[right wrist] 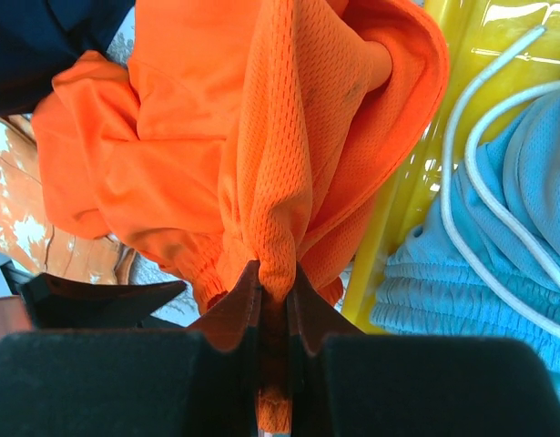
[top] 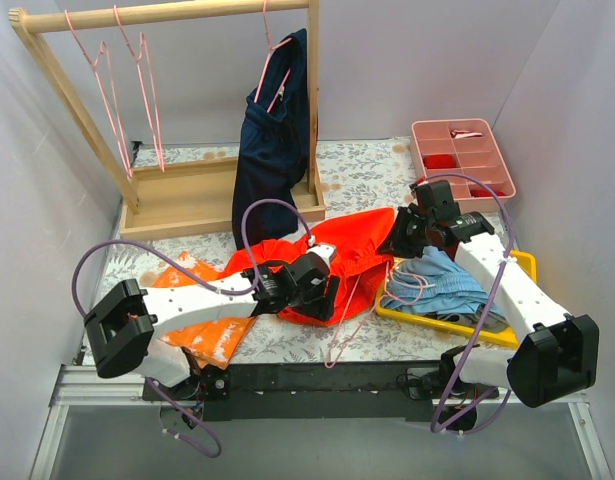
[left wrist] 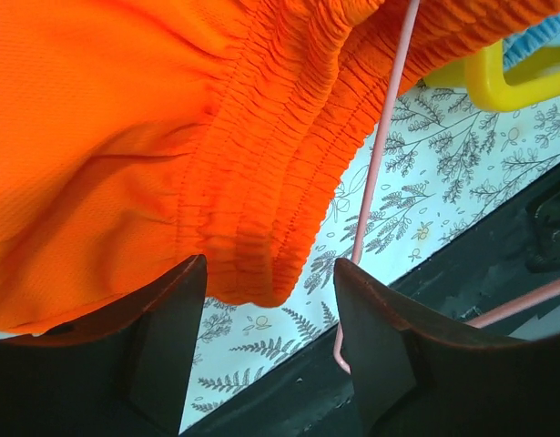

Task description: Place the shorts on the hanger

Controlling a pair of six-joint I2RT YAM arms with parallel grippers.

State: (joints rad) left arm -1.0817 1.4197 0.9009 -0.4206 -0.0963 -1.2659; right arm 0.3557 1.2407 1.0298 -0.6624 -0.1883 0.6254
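The red-orange shorts (top: 352, 245) lie bunched in the middle of the table. My right gripper (top: 400, 236) is shut on a fold at their right edge; the right wrist view shows mesh fabric (right wrist: 289, 137) pinched between the closed jaws (right wrist: 275, 278). My left gripper (top: 322, 278) is open at the front edge of the shorts. In the left wrist view the gathered waistband (left wrist: 261, 182) hangs just above the open gripper (left wrist: 270, 300). A pink wire hanger (top: 349, 325) lies on the table, partly under the shorts, and its wire (left wrist: 380, 155) runs beside my right-hand finger.
An orange speckled cloth (top: 202, 335) lies front left. A wooden rack (top: 177, 15) at the back holds spare pink hangers (top: 137, 80) and a navy garment (top: 272, 140). A yellow tray (top: 522, 265) with light blue clothing (top: 442, 280) sits on the right, a pink box (top: 462, 155) behind it.
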